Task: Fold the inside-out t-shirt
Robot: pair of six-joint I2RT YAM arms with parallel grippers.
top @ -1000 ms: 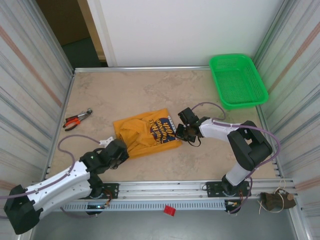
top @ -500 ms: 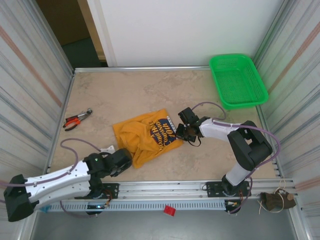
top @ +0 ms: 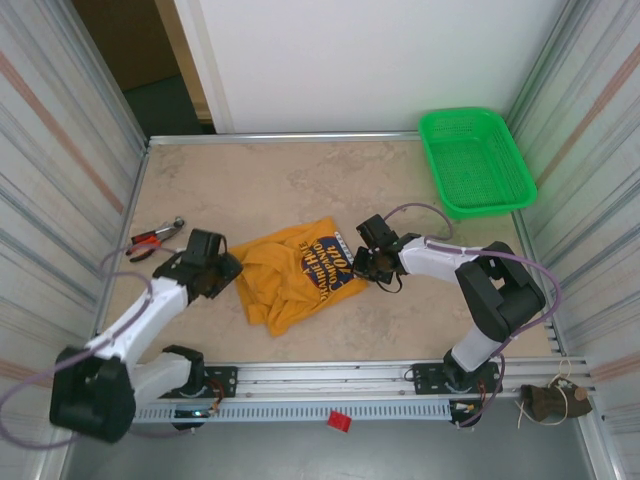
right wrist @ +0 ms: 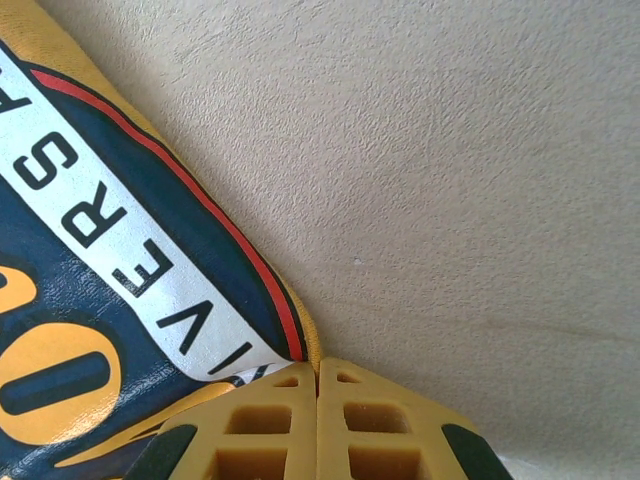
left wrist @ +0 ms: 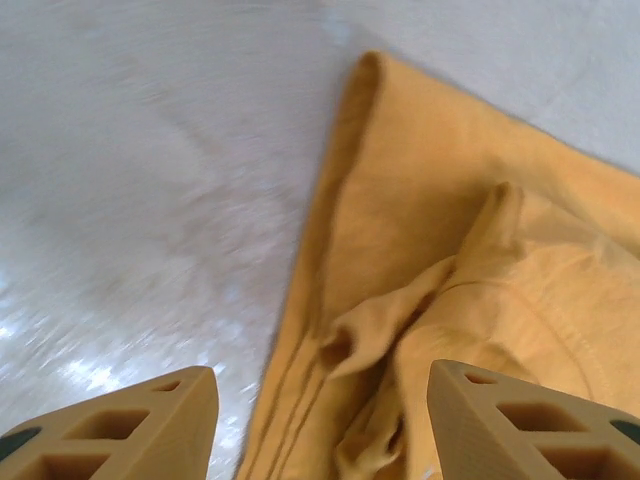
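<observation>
My left gripper (left wrist: 320,425) stands wide, its two tan lattice-printed fingers (left wrist: 115,425) well apart and holding nothing. Just ahead of it and under its right finger lies the inside-out t-shirt (left wrist: 450,230), soft mustard cotton bunched into ridges, with a straight stitched edge running away from the gripper.

My right gripper (right wrist: 318,375) is shut, fingers pressed flat together. The shirt's printed corner comes right up to its fingertips on their left side; I cannot tell whether any cloth is nipped between them. The print there is smooth: a white band with dark capitals, of which I can read "VERS", edged by a thin red line, with navy ground and a rounded yellow figure further left. To the right of that gripper there is only bare, finely grained beige bench (top: 300,180).

From overhead the shirt lies crumpled between the two grippers. Red-handled pliers (top: 155,238) lie just beyond the left gripper, on its left. The green mesh basket (top: 490,208) sits well beyond the right gripper, in the far corner.
</observation>
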